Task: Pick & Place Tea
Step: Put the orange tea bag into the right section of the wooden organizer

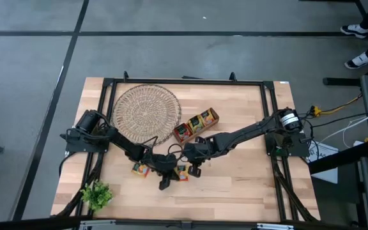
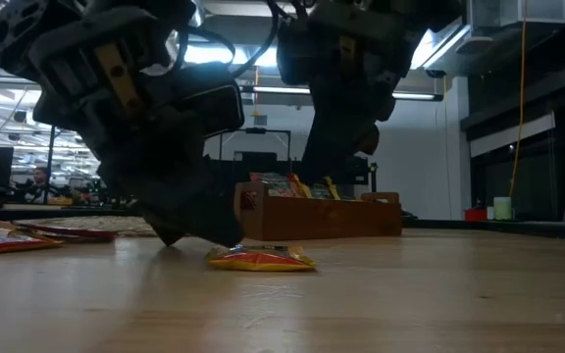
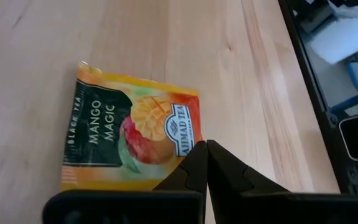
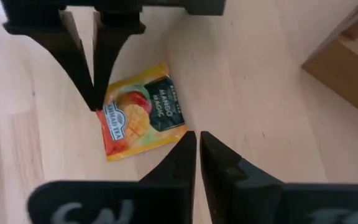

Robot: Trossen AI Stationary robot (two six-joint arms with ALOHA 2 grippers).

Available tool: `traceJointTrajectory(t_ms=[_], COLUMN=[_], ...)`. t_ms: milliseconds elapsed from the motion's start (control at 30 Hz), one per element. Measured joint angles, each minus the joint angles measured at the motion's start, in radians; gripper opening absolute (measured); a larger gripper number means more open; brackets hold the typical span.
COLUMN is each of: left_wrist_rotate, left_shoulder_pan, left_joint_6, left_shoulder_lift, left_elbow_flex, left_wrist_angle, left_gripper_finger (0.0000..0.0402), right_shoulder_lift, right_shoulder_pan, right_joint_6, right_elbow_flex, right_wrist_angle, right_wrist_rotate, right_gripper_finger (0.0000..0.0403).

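A yellow-orange mango tea sachet [image 3: 132, 134] lies flat on the wooden table; it also shows in the high view [image 1: 183, 171], the low view [image 2: 261, 259] and the right wrist view [image 4: 142, 112]. My left gripper [image 3: 205, 145] is shut, its tips down at the sachet's edge; it shows from the front in the right wrist view [image 4: 96, 104]. My right gripper [image 4: 197, 134] is shut and empty, above the table just beside the sachet's opposite corner. Another sachet [image 1: 139, 169] lies on the table to the left. My left gripper's shut fingertips [image 4: 98, 102] stand at the mango sachet's edge near one corner [image 3: 191, 140], coming at a slant from above. The sachet lies flat on the table. I cannot tell whether the tips press on the edge or only stand against it.
A narrow wooden tray [image 1: 195, 124] with several sachets standing in it sits behind the grippers; it also shows in the low view [image 2: 317, 214]. A round wicker dish [image 1: 145, 110] lies at the far left. A small green plant [image 1: 96, 195] stands at the near left corner.
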Motion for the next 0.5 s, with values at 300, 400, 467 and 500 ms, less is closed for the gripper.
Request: traceJointTrajectory(t_ms=[300,400,467,500], left_wrist_rotate=[-0.001,0.003,0.006,0.007], left_shoulder_pan=[-0.002,-0.002,-0.002,-0.002], left_joint_6=[-0.041,-0.042,-0.041,-0.037], left_shoulder_lift=[0.002,0.002,0.002,0.002], left_elbow_flex=[0.000,0.000,0.000,0.000], left_wrist_angle=[-0.016,-0.021,-0.027,-0.034], left_gripper_finger=[0.0001,0.0002,0.0002,0.0001], right_shoulder_lift=[0.018,0.030,0.035,0.040], right_shoulder_pan=[-0.016,-0.017,-0.017,-0.017], right_joint_6=[0.025,0.032,0.057,0.068], right_elbow_flex=[0.000,0.000,0.000,0.000], right_wrist_angle=[0.003,0.015,0.008,0.020], right_wrist_rotate=[-0.060,-0.061,-0.061,-0.062], right_gripper_finger=[0.0084,0.0115,0.0133,0.0140])
